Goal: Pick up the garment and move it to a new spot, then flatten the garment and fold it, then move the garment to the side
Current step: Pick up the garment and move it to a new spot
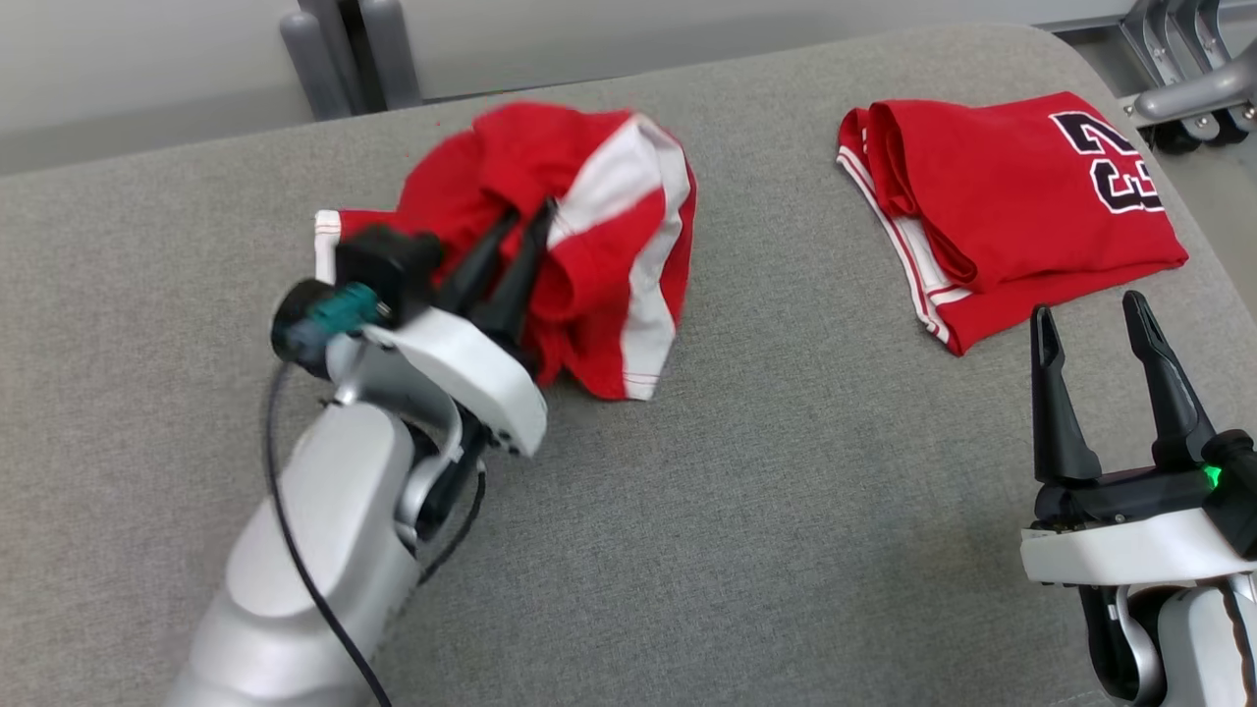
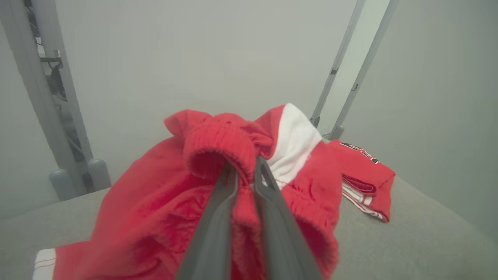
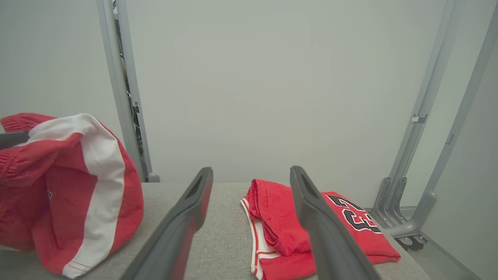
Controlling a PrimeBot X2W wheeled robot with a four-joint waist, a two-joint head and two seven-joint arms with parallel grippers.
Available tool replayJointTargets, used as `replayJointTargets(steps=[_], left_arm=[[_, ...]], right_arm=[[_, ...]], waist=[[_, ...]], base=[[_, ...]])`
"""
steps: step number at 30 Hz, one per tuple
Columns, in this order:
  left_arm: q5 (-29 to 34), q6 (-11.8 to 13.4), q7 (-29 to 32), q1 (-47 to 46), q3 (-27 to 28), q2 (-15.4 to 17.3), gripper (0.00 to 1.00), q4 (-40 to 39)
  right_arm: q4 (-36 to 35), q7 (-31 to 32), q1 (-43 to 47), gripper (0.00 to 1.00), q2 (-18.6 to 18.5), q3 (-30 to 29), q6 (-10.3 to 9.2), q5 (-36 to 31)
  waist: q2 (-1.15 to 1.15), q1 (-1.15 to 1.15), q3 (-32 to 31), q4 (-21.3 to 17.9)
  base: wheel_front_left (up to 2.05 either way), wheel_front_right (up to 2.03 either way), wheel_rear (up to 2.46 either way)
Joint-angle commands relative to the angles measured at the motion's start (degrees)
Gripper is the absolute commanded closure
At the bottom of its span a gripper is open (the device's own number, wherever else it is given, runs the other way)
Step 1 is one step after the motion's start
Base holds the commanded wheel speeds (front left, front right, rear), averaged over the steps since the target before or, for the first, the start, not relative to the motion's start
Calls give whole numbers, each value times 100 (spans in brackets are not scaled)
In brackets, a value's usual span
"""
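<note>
A grey fabric-covered table [image 1: 746,550] stands before a pale wall [image 3: 272,77]. A crumpled red-and-white garment [image 1: 609,245] sits bunched at the table's left-centre, its top gathered upward. A folded red jersey [image 1: 1011,206] with a black number lies flat at the far right, well apart from it. The left claw [image 1: 530,211] pinches the garment's ribbed red band. The right claw [image 1: 1085,309] is spread wide, just beside the jersey's near edge.

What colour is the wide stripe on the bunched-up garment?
White, against the red garment; the stripe shows best in the right wrist view.
</note>
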Motion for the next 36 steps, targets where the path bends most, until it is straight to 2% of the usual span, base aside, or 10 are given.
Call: replayJointTargets(steps=[1, 6, 10, 11, 12, 13, 18, 23, 28, 36], left_arm=[[117, 40, -60, 62, -48, 49, 100, 42], [577, 168, -423, 160, -439, 16, 100, 732], [646, 219, -800, 77, -496, -67, 100, 1320], [665, 214, -872, 49, -517, -90, 87, 1436], [644, 195, -960, 31, -515, -117, 56, 1518], [623, 194, -1027, 5, -511, -132, 0, 1592], [518, 249, -1262, 31, -464, -248, 0, 1671], [319, 346, -1332, 356, -311, -305, 0, 1333], [444, 596, -1336, 869, 51, -315, 0, 456], [815, 716, -1328, 1955, 812, -267, 0, -779]], right_arm=[[-4, 0, -19, 0, -2, -20, -1, 41], [6, 0, -88, 0, 7, 41, -1, 41], [2, 0, -148, 0, 11, 113, -1, 18], [3, -1, -156, 0, 11, 133, -1, 11], [9, 0, -163, 0, 12, 145, -1, 22], [15, 0, -167, 0, 10, 147, -1, 57], [80, 0, -93, 0, 13, 361, -1, 135], [123, -1, 18, 0, 11, 568, -1, 161], [167, -1, 196, 0, 8, 601, -1, 210], [300, 0, 436, 0, 8, 540, -1, 255]], waist=[[0, 0, 51, -6], [0, 0, 205, 36], [0, 0, 265, 92], [0, 0, 265, 116], [0, 0, 254, 144], [0, 0, 232, 180], [0, 0, 0, 381], [0, 0, -308, 688], [0, 0, -614, 1039], [0, 0, -967, 1429]], base=[[0, 0, 0], [0, 0, 0], [0, 0, 0], [0, 0, 0], [0, 0, 0], [0, 0, 0], [0, 0, 0], [0, 0, 0], [0, 0, 0], [0, 0, 0]])
